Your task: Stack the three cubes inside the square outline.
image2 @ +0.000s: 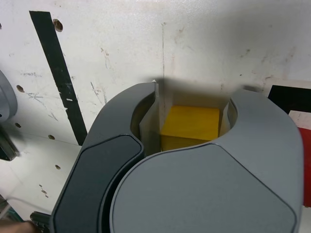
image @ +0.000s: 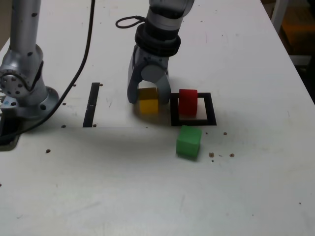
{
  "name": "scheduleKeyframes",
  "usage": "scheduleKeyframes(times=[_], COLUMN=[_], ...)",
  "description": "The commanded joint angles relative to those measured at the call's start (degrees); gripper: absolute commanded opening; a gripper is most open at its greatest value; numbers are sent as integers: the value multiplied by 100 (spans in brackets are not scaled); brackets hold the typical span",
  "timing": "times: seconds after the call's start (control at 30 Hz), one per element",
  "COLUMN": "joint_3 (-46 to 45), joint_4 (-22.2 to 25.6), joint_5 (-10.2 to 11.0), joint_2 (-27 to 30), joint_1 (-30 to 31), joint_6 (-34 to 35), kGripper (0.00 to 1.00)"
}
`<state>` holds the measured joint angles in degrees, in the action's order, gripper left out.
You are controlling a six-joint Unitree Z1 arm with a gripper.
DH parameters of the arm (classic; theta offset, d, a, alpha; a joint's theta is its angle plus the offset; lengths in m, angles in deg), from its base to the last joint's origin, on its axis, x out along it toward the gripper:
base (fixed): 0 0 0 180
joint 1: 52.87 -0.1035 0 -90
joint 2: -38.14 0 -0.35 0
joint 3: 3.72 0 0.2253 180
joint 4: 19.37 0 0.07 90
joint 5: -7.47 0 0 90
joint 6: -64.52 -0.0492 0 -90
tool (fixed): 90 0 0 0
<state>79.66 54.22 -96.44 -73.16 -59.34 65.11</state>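
The small solid yellow cube (image: 148, 102) sits on the white table (image: 147, 196) just off the exterior view's left side of the thick black square outline (image: 193, 109). The grey two-fingered gripper (image: 147, 96) straddles it, pointing down at the tabletop. In the wrist view the yellow cube (image2: 190, 127) lies between the two jaws: one jaw looks to be against its side, while a narrow gap shows at the other, so the pictures do not settle whether the grip has closed.

The small solid red cube (image: 188, 102) stands inside the outline, on its white interior. The small solid green cube (image: 189, 141) rests on the table just outside the outline's near edge, turned slightly askew.

A thin straight black strip (image: 91, 104) lies flat on the table, well to the exterior view's left of the cubes. No writing or brand mark can be read anywhere.

The silver arm (image: 165, 19) comes down from the top of the exterior view; its base (image: 22, 73) stands at that view's left edge, with a black cable (image: 86, 54) trailing past it.
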Motion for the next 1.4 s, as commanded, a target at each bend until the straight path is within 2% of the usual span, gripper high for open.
scheduleKeyframes(times=[0.0, 0.3, 0.47, 0.63, 0.8, 1.0, 1.37], joint_3=[32, 116, 713, 1534, 2292, 2823, 2879], joint_4=[-13, 102, 799, 1343, 1641, 1771, 1915], joint_5=[19, 80, 534, 739, 748, 652, 640], joint_2=[15, 169, 531, 552, 371, 11, -306], joint_1=[-13, -12, 50, 178, 355, 540, 677], joint_6=[-13, -5, 342, 479, 500, 512, 512], kGripper=[20, 19, 19, 19, 19, 19, 19])
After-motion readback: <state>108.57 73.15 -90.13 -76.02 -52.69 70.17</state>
